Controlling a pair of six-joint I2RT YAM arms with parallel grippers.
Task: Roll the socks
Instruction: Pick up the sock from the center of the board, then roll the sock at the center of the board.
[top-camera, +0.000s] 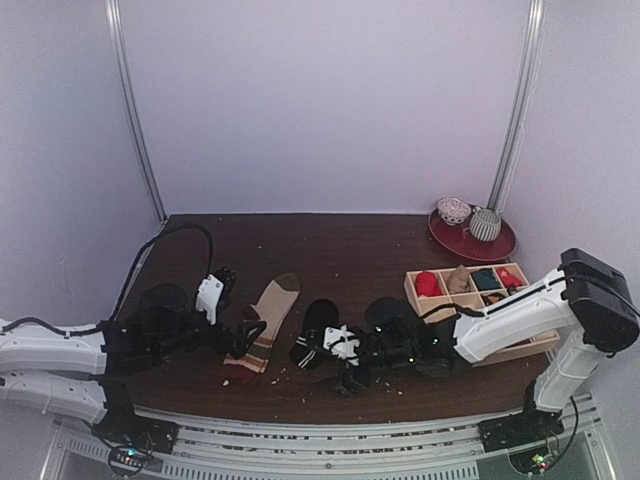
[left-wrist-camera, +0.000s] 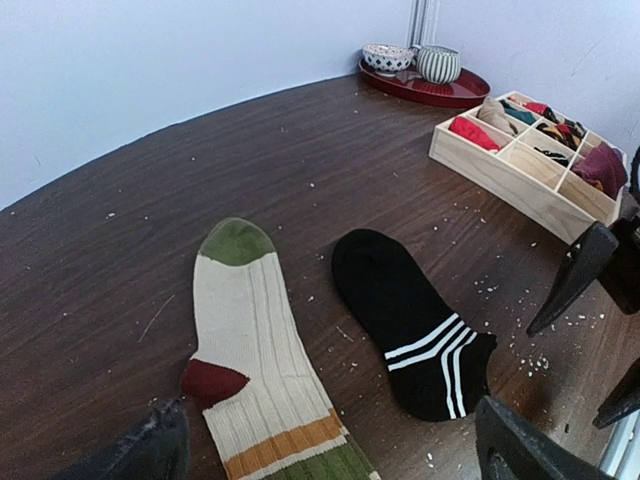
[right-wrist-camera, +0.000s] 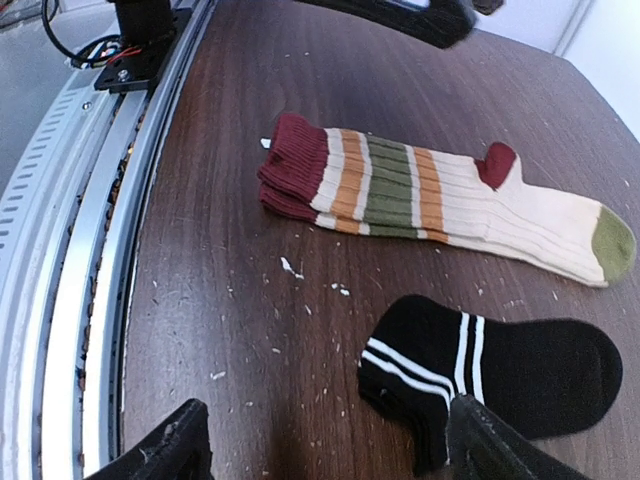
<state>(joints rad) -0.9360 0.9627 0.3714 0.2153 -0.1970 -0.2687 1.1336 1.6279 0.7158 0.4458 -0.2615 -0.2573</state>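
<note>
Black sock (right-wrist-camera: 520, 375): laid flat, long striped sock (right-wrist-camera: 440, 195) beside it. Left gripper (left-wrist-camera: 330, 430), right gripper (right-wrist-camera: 325, 420): spread, empty. The cuff (right-wrist-camera: 395, 380) is best pinched squarely.

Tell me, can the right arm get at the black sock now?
Probably yes: the right gripper hangs open at the cuff of the black sock, with nothing between them; the long sock lies apart.

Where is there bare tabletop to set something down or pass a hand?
Free: the far wood beyond the tan sock and black sock, left of the red tray. Crowded: near strip, where left pincer and right pincer crowd the socks.
</note>
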